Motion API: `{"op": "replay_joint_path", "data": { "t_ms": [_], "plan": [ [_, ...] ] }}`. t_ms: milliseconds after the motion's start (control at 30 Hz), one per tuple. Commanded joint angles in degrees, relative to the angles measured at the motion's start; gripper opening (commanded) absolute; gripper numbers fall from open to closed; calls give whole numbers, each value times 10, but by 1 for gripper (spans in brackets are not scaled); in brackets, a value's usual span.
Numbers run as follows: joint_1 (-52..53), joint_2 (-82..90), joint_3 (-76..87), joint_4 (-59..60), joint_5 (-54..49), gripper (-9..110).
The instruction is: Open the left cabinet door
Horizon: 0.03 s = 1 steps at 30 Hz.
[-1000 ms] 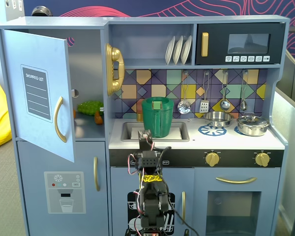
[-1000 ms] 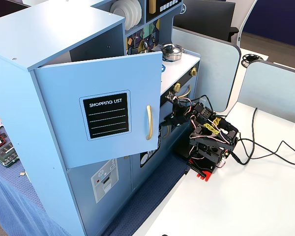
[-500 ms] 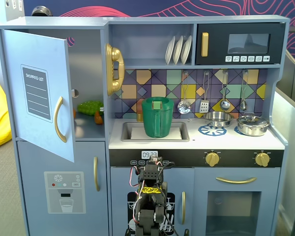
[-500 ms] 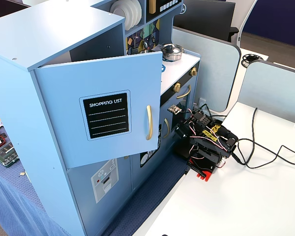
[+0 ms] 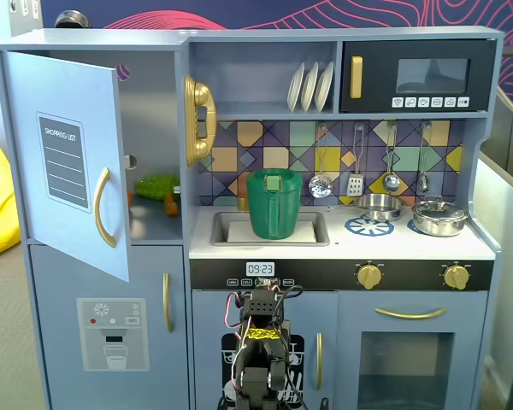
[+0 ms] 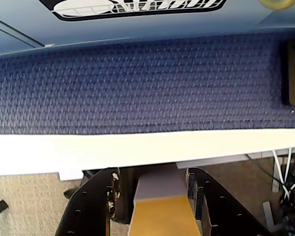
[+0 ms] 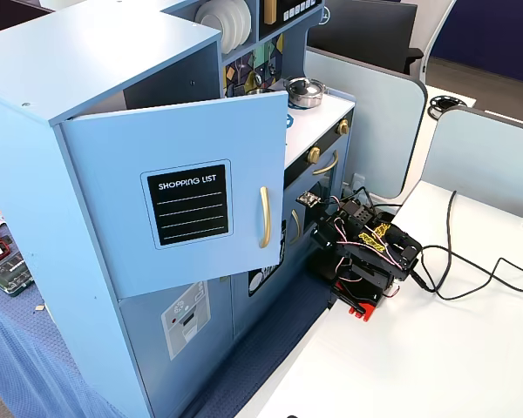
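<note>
One cabinet door (image 5: 64, 158) at the toy kitchen's upper left stands swung open. My gripper (image 6: 150, 194) hangs low over the blue mat (image 6: 137, 83), fingers spread, holding nothing.

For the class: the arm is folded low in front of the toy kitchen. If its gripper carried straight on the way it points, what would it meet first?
Judging from the wrist view, the gripper points down and forward, so it would probably meet the blue mat first. Depth is uncertain.
</note>
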Motion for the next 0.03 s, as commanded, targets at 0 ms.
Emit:
{"op": "replay_joint_path", "data": {
  "t_ms": [0],
  "plan": [
    [-3,-1,3,94,26,9]
  ]
}}
